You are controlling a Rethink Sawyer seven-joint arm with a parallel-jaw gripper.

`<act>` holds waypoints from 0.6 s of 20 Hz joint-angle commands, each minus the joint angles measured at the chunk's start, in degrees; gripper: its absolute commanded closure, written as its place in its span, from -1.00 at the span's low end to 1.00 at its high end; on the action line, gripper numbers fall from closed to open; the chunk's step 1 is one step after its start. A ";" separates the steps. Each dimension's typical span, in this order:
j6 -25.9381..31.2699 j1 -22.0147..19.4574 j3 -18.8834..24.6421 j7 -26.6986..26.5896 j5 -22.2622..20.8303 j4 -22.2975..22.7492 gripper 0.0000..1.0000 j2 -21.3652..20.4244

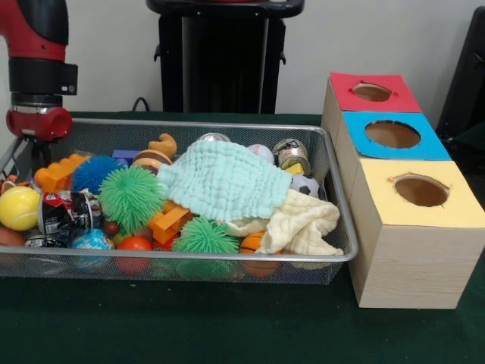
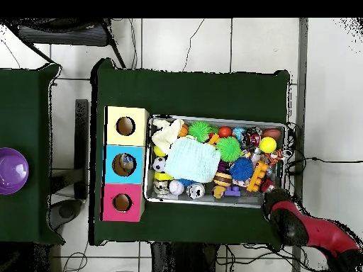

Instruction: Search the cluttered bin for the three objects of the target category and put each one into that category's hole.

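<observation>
Front view: the bin sits left of the boxes, heaped with light toys; the spiky ball looks soft, best pinched across its middle. Overhead view: the gripper hangs over the bin's corner; I cannot tell its opening.

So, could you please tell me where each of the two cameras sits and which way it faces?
Front view: across the table, facing the robot; it looks at the bin and three wooden boxes; the red and black arm comes down at upper left.
Overhead view: above the table, looking straight down, robot's base at the bottom; the arm shows at lower right.
Both share the bin, the mint cloth and the boxes, turned half round.
</observation>
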 commanded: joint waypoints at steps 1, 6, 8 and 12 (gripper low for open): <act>1.72 -1.10 -0.03 3.68 1.76 0.55 1.00 -0.65; 9.30 -2.45 3.84 0.26 5.31 5.78 1.00 -7.92; 11.54 -2.94 4.87 -0.90 6.95 7.77 1.00 -11.10; 14.54 -4.23 7.28 -2.80 9.53 10.19 1.00 -15.23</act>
